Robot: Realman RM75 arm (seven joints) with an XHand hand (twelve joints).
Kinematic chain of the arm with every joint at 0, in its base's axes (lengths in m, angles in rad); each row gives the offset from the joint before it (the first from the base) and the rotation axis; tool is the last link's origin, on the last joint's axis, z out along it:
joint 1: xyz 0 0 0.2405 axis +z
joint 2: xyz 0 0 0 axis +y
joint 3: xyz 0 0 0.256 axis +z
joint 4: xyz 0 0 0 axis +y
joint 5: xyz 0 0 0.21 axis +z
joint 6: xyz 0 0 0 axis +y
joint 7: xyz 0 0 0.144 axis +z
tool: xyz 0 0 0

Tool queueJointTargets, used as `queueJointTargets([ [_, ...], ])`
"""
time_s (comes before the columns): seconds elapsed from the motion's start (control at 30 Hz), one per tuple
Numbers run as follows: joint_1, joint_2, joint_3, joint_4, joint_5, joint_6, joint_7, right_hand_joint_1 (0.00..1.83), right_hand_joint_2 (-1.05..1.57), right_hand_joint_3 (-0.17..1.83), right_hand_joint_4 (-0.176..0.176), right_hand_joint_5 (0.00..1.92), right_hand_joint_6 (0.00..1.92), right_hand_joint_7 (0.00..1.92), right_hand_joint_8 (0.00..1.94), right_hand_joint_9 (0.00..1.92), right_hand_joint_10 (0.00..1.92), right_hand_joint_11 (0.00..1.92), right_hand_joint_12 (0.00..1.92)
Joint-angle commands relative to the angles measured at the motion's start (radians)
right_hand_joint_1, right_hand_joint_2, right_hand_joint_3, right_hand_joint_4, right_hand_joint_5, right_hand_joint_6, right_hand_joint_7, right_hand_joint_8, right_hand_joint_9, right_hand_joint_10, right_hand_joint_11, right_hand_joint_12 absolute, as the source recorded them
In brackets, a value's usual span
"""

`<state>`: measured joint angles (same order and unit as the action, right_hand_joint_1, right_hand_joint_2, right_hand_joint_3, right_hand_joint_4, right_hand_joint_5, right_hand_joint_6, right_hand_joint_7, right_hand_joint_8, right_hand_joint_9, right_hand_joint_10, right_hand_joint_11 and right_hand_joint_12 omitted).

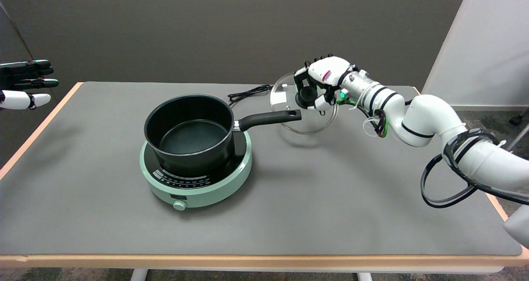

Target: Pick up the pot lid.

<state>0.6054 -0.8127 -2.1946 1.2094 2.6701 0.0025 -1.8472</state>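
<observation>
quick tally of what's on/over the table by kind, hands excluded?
Black saucepan: 1
Glass pot lid, held tilted by its knob in the right hand: 1
Mint-green induction cooker, under the saucepan: 1
Black power cord, behind the saucepan: 1
Total: 4

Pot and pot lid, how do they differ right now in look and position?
The pot is black and opaque; the pot lid is clear glass with a black knob. The pot sits upright on the green hot plate; the lid is tilted, held by its knob in the right hand, to the right of the pot. The pot is deep; the lid is shallow. Both are round.
</observation>
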Motion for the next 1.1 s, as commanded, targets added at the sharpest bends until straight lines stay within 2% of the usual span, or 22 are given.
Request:
queueJointTargets([
  [0.03, 0.019, 0.056, 0.077, 0.141, 0.080, -0.022, 0.002, 1.36, 0.86, 0.57, 0.176, 0.67, 1.21, 0.92, 1.25, 0.85, 1.65, 0.67, 0.98],
  [0.07, 0.019, 0.057, 0.083, 0.149, 0.080, -0.024, 0.002, 1.36, 0.85, 0.58, 0.176, 0.65, 1.26, 0.94, 1.23, 0.84, 1.64, 0.66, 1.02],
  [0.4, 0.018, 0.064, 0.169, 0.250, 0.082, -0.046, 0.007, 1.36, 0.85, 0.57, 0.176, 0.67, 1.24, 0.94, 1.22, 0.86, 1.66, 0.67, 1.04],
  [0.6, 0.069, 0.074, 0.149, 0.320, 0.082, -0.065, 0.052, 1.36, 0.85, 0.57, 0.176, 0.68, 1.24, 0.94, 1.22, 0.87, 1.66, 0.67, 1.06],
  [0.83, 0.226, 0.073, -0.031, 0.341, 0.082, -0.057, 0.103, 1.36, 0.85, 0.56, 0.176, 0.68, 1.24, 0.94, 1.21, 0.87, 1.67, 0.68, 1.06],
  [1.1, 0.466, 0.048, -0.299, 0.296, 0.082, -0.005, 0.259, 1.37, 0.81, 0.62, 0.176, 0.68, 1.24, 0.96, 1.21, 0.87, 1.68, 0.70, 1.03],
])
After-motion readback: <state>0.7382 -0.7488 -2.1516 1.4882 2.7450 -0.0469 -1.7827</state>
